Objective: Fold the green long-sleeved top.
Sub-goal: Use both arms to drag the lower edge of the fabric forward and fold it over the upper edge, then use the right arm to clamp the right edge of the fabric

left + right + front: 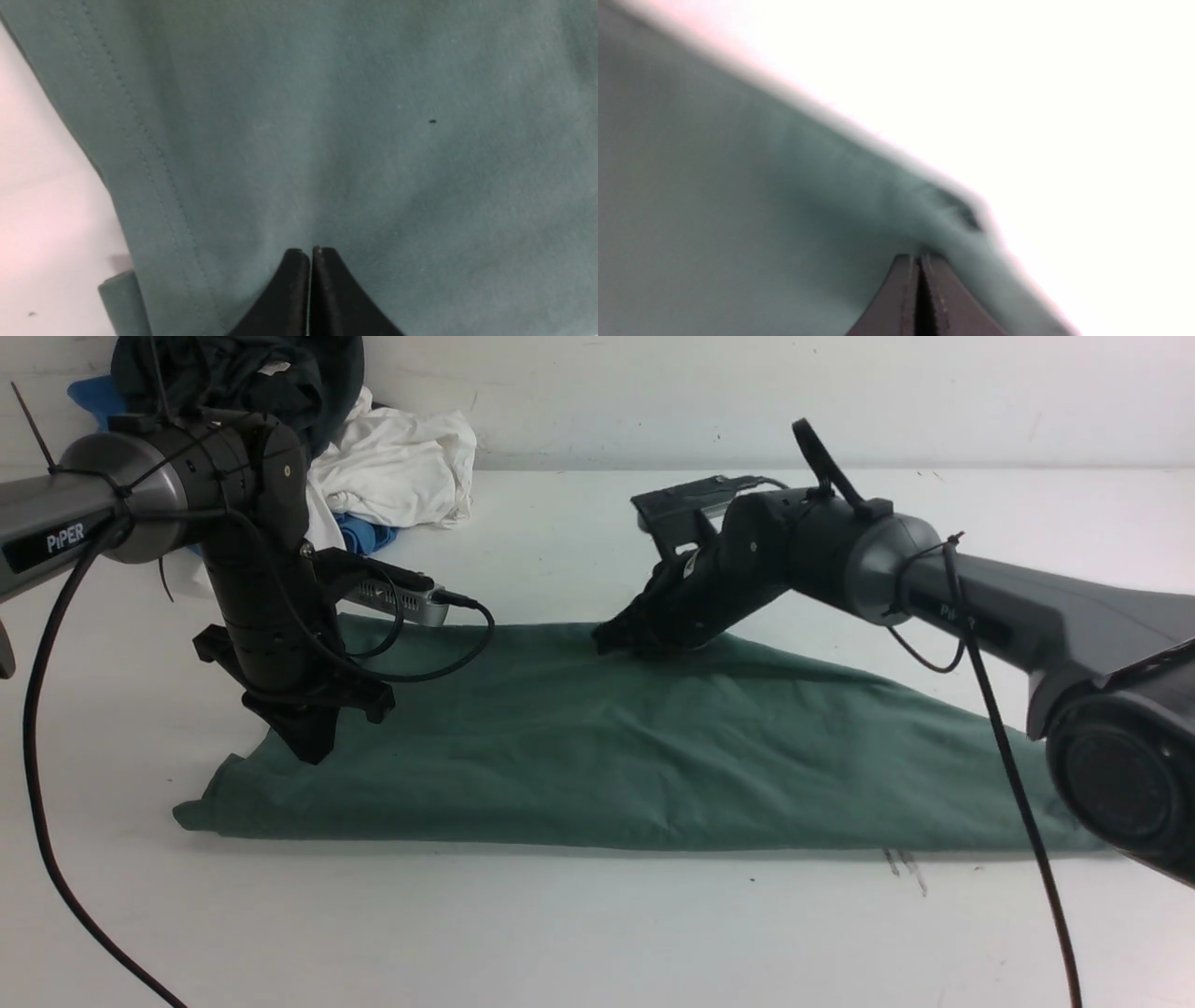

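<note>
Nearest me is a bare strip of white worktop (597,933), w/ a couple of dark scuffs (906,873) just off the cloth's near edge. Then the top (597,756): green, lying flat across the middle of the worktop as a long band running left to right. Soft creases run along its length, and its right end is hidden behind the right arm. The left gripper (308,751) points straight down near the top's left end, tip on or just over the cloth, a little in from the stitched hem. In the wrist cam the left gripper (310,254) has its jaws fully together; the fabric by them is smooth and nothing shows caught btwn them. A black cable (37,784) hangs from that arm and trails to the near edge. Farther back, the right gripper (611,637) reaches down low to the top's far edge, approx. mid-length. Its wrist cam is blurry, but the right gripper (920,261) has its jaws closed tight, and the cloth puckers up right at the tips, so it looks nipped on that edge. At the back left, by the wall, sits a heap of clothes (392,467): white, blue and dark pieces.
</note>
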